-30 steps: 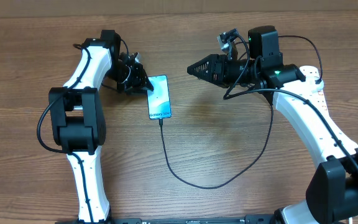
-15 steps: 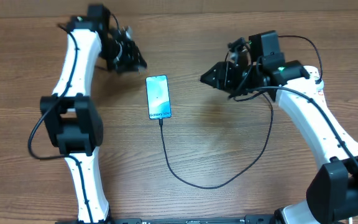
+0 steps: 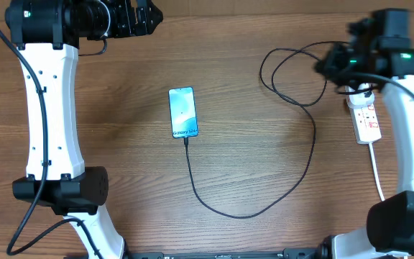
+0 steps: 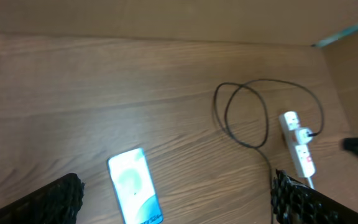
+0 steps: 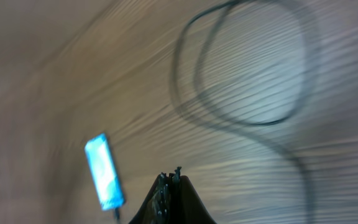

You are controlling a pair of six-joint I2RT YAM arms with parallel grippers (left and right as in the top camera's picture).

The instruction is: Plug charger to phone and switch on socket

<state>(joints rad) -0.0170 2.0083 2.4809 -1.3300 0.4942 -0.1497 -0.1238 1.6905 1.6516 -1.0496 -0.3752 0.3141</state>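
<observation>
The phone [image 3: 183, 113] lies flat in the middle of the table, its light-blue screen lit. The charger [image 3: 313, 147], a thin black cable, is in the phone's near end, curves right, loops at the back and reaches the white socket [image 3: 368, 120] at the right. My left gripper [image 3: 146, 18] hangs at the far left, well away from the phone, open and empty; its fingers [image 4: 55, 200] frame the phone [image 4: 134, 186]. My right gripper [image 3: 328, 65] is over the cable loop next to the socket, shut on nothing [image 5: 171, 179]. The right wrist view is blurred.
The socket's white cord [image 3: 376, 176] runs toward the table's near right edge. The cable loop [image 4: 247, 115] lies between the phone and the socket [image 4: 297, 149]. A cardboard-coloured wall [image 4: 166, 18] backs the table.
Both arms have pulled away from the phone. The left gripper rose to the far left and opened wide. The right gripper swung right toward the socket and shut.
</observation>
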